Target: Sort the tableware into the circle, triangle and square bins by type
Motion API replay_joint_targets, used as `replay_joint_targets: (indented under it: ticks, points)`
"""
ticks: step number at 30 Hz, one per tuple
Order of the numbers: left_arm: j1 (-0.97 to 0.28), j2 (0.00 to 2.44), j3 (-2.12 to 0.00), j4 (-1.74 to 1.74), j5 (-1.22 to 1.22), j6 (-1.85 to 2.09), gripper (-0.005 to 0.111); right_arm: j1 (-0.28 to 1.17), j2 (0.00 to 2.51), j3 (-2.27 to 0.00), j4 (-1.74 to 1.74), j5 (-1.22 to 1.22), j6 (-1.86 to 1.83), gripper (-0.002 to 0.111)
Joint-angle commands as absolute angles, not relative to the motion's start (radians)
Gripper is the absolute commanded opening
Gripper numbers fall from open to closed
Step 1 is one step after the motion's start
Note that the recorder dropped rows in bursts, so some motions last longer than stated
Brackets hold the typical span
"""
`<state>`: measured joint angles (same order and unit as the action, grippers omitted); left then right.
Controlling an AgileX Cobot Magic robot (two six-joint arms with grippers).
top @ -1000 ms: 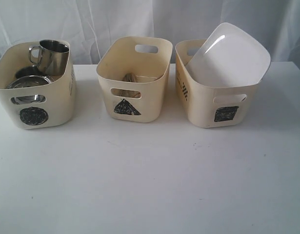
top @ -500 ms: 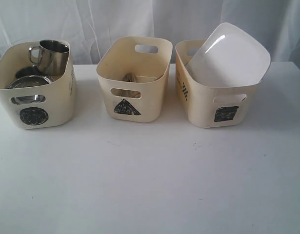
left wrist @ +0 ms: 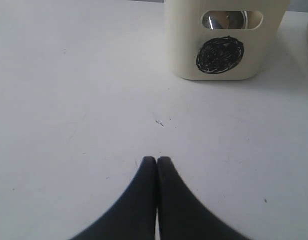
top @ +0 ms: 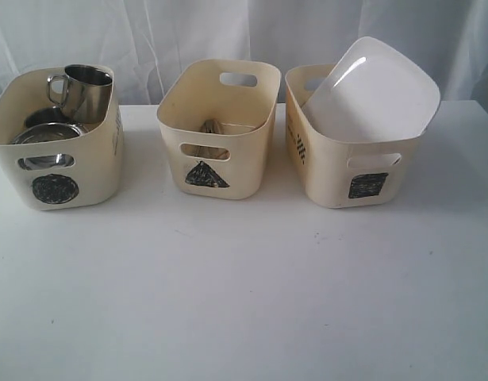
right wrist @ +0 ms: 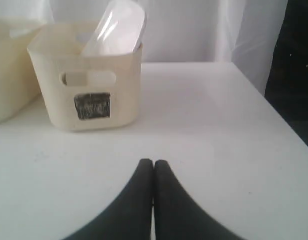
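The left claw and right claw are seen pressed closed and empty, while contents of the triangle bin are mostly hidden by its wall.

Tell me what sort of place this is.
Probably a staged robot test bench, not a real kitchen: a plain white table, a white curtain hung behind it, and three cream bins scribbled with a circle, triangle and square.
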<state>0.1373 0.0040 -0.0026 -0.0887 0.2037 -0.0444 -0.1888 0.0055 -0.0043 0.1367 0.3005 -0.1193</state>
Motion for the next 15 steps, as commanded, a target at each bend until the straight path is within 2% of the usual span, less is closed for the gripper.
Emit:
replay_joint_targets:
  ticks: [1,15]
  points:
    - [0.137,0.0,0.0,-0.095,0.201,-0.047,0.0,-0.192,0.0,0.0,0.114,0.336,-0.259,0.0]
    - [0.137,0.0,0.0,-0.095,0.201,-0.047,0.0,-0.192,0.0,0.0,0.118,0.336,-0.254,0.0]
